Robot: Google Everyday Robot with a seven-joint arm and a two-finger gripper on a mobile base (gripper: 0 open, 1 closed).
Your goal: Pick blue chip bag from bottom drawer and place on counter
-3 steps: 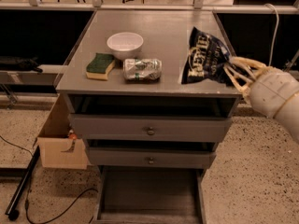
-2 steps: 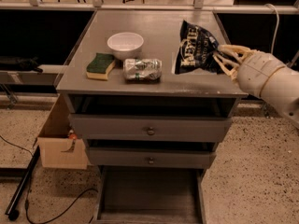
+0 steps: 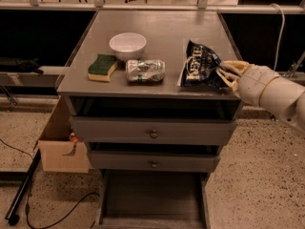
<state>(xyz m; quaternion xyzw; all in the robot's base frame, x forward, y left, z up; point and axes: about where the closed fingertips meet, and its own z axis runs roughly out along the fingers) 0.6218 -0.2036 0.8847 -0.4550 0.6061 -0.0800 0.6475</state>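
Observation:
The blue chip bag [image 3: 200,65], dark navy with white lettering, lies on the right side of the counter [image 3: 167,25], near its front edge. My gripper [image 3: 226,75] reaches in from the right at counter height. Its pale fingers [image 3: 232,66] are closed on the bag's right edge. The bottom drawer [image 3: 152,199] stands pulled open at the foot of the cabinet, and its dark floor shows nothing on it.
A white bowl [image 3: 127,45], a green-and-yellow sponge [image 3: 102,67] and a crushed silver-green can [image 3: 145,71] sit on the counter's left half. Two knobbed drawers [image 3: 153,133] stand slightly open. A cardboard box [image 3: 59,144] and cables lie on the floor at left.
The bag was held up tilted over the counter's right side. It has come down and toward the front and now rests on the counter, with my gripper lower as well.

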